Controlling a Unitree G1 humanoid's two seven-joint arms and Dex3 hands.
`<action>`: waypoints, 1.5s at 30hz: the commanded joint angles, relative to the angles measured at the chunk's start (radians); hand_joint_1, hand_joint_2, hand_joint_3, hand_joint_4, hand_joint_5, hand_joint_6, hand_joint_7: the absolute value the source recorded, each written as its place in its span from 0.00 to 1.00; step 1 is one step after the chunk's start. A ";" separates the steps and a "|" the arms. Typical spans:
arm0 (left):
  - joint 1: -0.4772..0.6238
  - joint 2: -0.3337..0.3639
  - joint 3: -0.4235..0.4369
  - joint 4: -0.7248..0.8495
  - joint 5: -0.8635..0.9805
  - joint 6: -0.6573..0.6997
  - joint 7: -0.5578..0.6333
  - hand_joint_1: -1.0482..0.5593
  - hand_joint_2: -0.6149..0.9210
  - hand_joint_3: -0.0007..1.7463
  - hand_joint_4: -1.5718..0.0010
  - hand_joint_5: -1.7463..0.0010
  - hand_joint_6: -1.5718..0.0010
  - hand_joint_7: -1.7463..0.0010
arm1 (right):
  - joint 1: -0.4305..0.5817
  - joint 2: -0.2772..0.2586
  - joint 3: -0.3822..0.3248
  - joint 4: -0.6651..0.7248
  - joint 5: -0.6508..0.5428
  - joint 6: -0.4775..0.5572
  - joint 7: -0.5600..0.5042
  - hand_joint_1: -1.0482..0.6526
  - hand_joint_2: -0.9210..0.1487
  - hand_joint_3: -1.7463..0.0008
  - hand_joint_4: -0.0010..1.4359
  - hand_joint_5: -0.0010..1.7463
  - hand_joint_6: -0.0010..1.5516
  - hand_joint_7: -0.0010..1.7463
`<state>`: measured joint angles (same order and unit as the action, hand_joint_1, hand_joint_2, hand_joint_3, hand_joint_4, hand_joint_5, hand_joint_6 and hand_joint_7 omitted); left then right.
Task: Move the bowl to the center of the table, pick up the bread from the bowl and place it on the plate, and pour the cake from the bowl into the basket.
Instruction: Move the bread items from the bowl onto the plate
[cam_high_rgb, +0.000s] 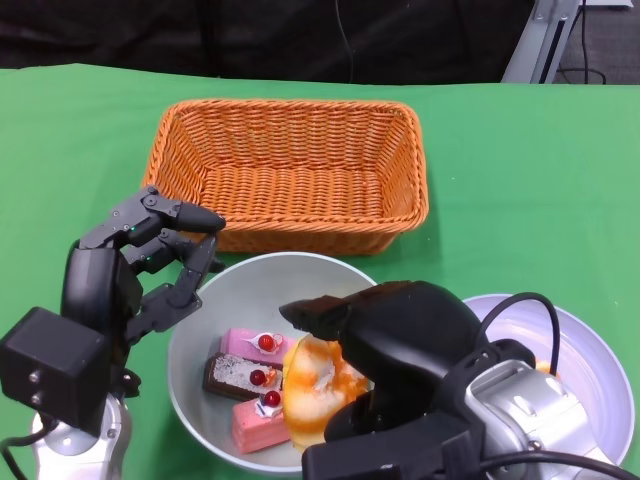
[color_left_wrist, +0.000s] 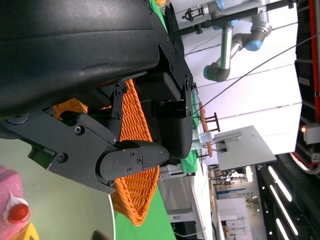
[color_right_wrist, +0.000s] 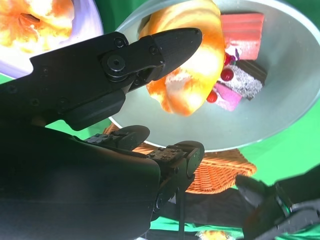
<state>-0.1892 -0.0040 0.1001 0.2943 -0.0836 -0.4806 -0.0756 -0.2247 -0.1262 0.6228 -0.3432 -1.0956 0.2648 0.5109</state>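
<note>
The right hand (cam_high_rgb: 400, 345) pinches the orange glazed bread (cam_high_rgb: 315, 385) just above the round grey bowl (cam_high_rgb: 200, 375), beside the mostly closed left hand (cam_high_rgb: 150, 265), and a loose pinch could drop it onto the pink cakes (cam_high_rgb: 255, 345)

Even, bright light falls from above on the green table (cam_high_rgb: 520, 170), and the basket (cam_high_rgb: 290, 170) throws only a thin soft shadow along its front and right foot. The head view is sharp. In the right wrist view the bread (color_right_wrist: 192, 60) is slightly soft, and beyond the basket the left wrist view glares white.
</note>
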 joint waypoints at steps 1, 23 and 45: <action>-0.004 0.022 0.011 -0.023 -0.008 0.005 -0.004 0.48 0.90 0.35 0.54 0.20 0.51 0.38 | -0.003 0.005 0.001 0.026 0.010 -0.003 0.002 0.04 0.00 0.95 0.30 0.01 0.24 0.02; 0.001 0.111 0.028 -0.165 -0.134 0.197 -0.161 0.48 0.84 0.43 0.49 0.20 0.46 0.43 | -0.098 0.061 0.075 0.338 -0.027 0.015 -0.105 0.02 0.00 0.96 0.35 0.02 0.26 0.00; 0.011 0.124 0.034 -0.251 -0.199 0.316 -0.229 0.46 0.84 0.44 0.49 0.21 0.45 0.45 | -0.158 0.051 0.196 0.502 -0.108 0.013 -0.150 0.23 0.07 1.00 0.28 0.71 0.45 0.01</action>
<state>-0.1918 0.1005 0.1247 0.0617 -0.2714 -0.1778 -0.2933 -0.4184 -0.0478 0.8055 0.1093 -1.1936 0.2689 0.3486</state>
